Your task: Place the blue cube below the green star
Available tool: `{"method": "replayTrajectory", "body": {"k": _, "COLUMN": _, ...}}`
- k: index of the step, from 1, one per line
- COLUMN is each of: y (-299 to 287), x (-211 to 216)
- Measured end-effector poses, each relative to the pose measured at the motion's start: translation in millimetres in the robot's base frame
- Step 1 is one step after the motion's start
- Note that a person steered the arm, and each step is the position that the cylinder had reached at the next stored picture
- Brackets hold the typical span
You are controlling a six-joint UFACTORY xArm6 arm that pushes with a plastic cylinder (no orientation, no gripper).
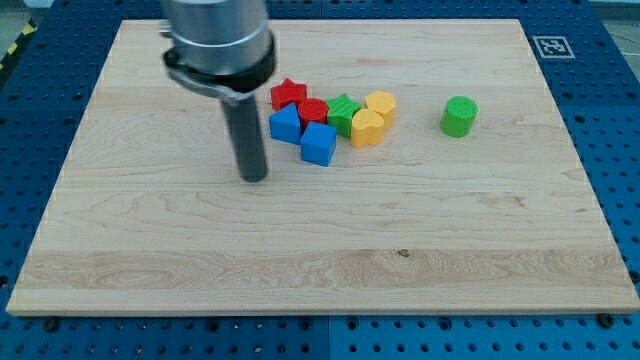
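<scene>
The blue cube [319, 144] lies near the board's middle, at the lower edge of a cluster of blocks. The green star [344, 112] sits just up and to the right of it, touching or nearly touching. My tip [254, 178] rests on the board to the left of the blue cube and a little lower, with a gap between them. The dark rod rises from it to the arm's grey body at the view's top.
In the cluster are a second blue block [285, 124], a red star [288, 95], a red block [313, 111] and two yellow blocks [367, 128] [381, 104]. A green cylinder [459, 116] stands alone to the right. The wooden board [200, 250] lies on a blue perforated table.
</scene>
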State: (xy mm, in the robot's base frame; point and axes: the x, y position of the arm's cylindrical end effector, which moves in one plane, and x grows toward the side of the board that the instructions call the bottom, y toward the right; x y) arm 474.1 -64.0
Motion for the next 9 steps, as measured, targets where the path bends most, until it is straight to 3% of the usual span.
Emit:
{"method": "replayTrajectory", "body": {"k": 2, "y": 154, "x": 0}}
{"method": "replayTrajectory", "body": {"k": 3, "y": 177, "x": 0}}
{"method": "replayTrajectory", "body": {"k": 5, "y": 48, "x": 20}}
{"method": "replayTrajectory", "body": {"k": 9, "y": 27, "x": -14}}
